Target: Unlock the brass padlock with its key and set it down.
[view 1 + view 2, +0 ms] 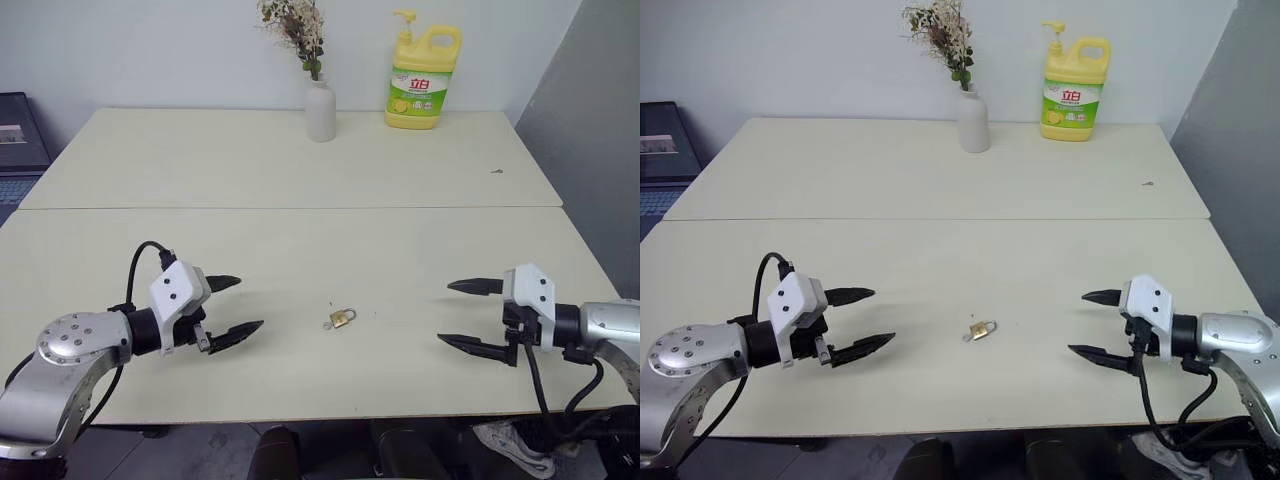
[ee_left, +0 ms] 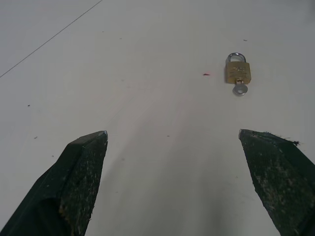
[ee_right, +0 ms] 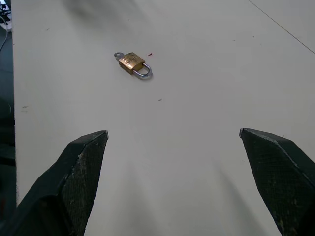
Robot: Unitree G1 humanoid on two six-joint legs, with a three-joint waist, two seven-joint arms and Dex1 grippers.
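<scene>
Both arms low over the near edge of the table (image 1: 300,250). Left claw (image 1: 232,309) spread wide, empty; right claw (image 1: 470,316) likewise, empty. Both point inward at the same spot.

Between them, well apart from either: brass padlock (image 1: 342,318) lying flat on the table, shackle looks closed, key (image 2: 239,89) seated in its keyhole, ring end sticking out.

Step in hand, as I judge it: reach and pinch. Best to pin the lock body with one claw, take the key ring with the other, fine grip, no shoving; it may skate.

Far side: white vase (image 1: 320,108) with dried sprigs, yellow soap bottle (image 1: 423,80). Irrelevant.
</scene>
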